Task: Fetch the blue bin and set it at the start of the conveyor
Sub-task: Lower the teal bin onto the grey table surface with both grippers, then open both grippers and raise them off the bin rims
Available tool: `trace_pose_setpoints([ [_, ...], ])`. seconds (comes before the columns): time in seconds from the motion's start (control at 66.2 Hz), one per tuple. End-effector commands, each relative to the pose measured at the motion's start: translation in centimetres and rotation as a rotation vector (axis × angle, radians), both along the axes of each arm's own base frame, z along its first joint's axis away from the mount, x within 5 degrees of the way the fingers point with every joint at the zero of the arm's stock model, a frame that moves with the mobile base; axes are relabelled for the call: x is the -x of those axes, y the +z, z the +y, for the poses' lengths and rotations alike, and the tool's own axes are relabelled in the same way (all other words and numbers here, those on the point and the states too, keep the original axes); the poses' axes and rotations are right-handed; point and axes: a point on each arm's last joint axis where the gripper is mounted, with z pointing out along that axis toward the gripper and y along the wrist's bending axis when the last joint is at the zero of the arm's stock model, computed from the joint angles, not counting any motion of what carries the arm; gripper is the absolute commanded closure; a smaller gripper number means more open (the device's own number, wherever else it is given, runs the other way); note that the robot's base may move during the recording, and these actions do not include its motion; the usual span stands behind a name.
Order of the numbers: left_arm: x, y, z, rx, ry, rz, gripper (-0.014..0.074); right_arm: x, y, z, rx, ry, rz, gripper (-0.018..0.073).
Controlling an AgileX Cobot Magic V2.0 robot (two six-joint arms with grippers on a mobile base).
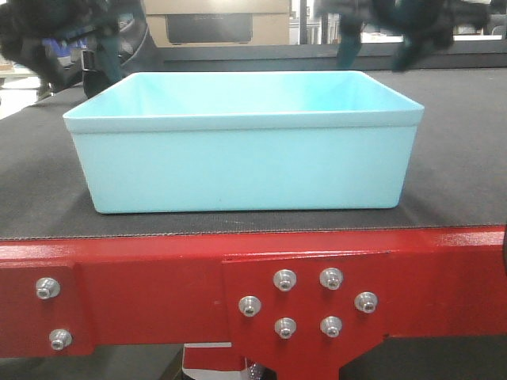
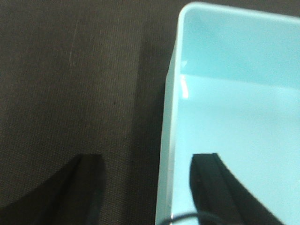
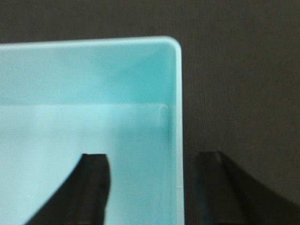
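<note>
Turquoise blue bin (image 1: 242, 146) sits on conveyor start (image 1: 444, 174); left tool (image 2: 147, 187) and right tool (image 3: 152, 187) spread, straddling its walls

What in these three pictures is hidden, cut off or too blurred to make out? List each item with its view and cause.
1. Front view: both arms are dark blurs at the top edge; right gripper unreadable.
2. Front view: the bin floor is hidden by its near wall.
3. Left wrist view: gripper finger bases are cut off by the bottom edge.
4. Right wrist view: finger bases likewise.
5. Belt ends lie outside every view.
</note>
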Motion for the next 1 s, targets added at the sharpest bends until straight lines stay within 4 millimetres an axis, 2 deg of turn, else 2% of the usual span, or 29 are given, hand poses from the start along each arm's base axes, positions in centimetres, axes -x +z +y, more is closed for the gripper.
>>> trace_pose_setpoints([
  [0.0, 1.2, 2.7, 0.3, 0.029, 0.003, -0.066, 0.0394, 1.1, 2.7, -0.4, 0.003, 0.015, -0.073, 0.0412],
  [0.045, 1.6, 3.5, 0.5, 0.037, 0.002, -0.089, 0.0454, 1.6, 3.6, -0.5, -0.001, 0.015, -0.091, 0.0514],
  [0.106, 2.5, 5.0, 0.8, 0.052, -0.002, -0.132, 0.0598, 2.4, 4.8, -0.8, -0.008, 0.011, -0.117, 0.0658],
  [0.136, 2.8, 5.4, 0.9, 0.052, -0.004, -0.143, 0.0651, 2.7, 5.2, -0.9, -0.007, 0.009, -0.122, 0.0712],
  [0.166, 3.1, 5.9, 1.0, 0.054, -0.005, -0.154, 0.071, 2.9, 5.6, -1.0, -0.007, 0.01, -0.13, 0.0724],
  [0.332, 4.0, 6.5, 0.7, 0.072, -0.085, -0.158, 0.0706, 3.9, 6.3, -1.3, 0.054, 0.055, -0.143, 0.072],
  [0.483, 5.3, 5.5, -0.2, 0.17, -0.205, -0.198, 0.0697, 6.1, 4.8, -1.6, 0.094, 0.134, -0.178, 0.072],
  [0.559, 6.3, 4.7, -0.3, 0.225, -0.233, -0.253, 0.0697, 7.6, 4.4, -1.6, 0.065, 0.179, -0.261, 0.072],
  [0.665, 8.1, 3.6, 0.3, 0.248, -0.237, -0.309, 0.0697, 9.6, 3.6, -1.7, 0.029, 0.224, -0.342, 0.072],
  [0.816, 12.0, 2.3, 1.6, 0.255, -0.24, -0.367, 0.0697, 12.5, 2.4, -2.4, 0.016, 0.242, -0.363, 0.072],
  [0.982, 17.0, 2.5, 3.2, 0.276, -0.261, -0.462, 0.0697, 15.6, 3.3, -3.3, 0.001, 0.243, -0.434, 0.072],
])
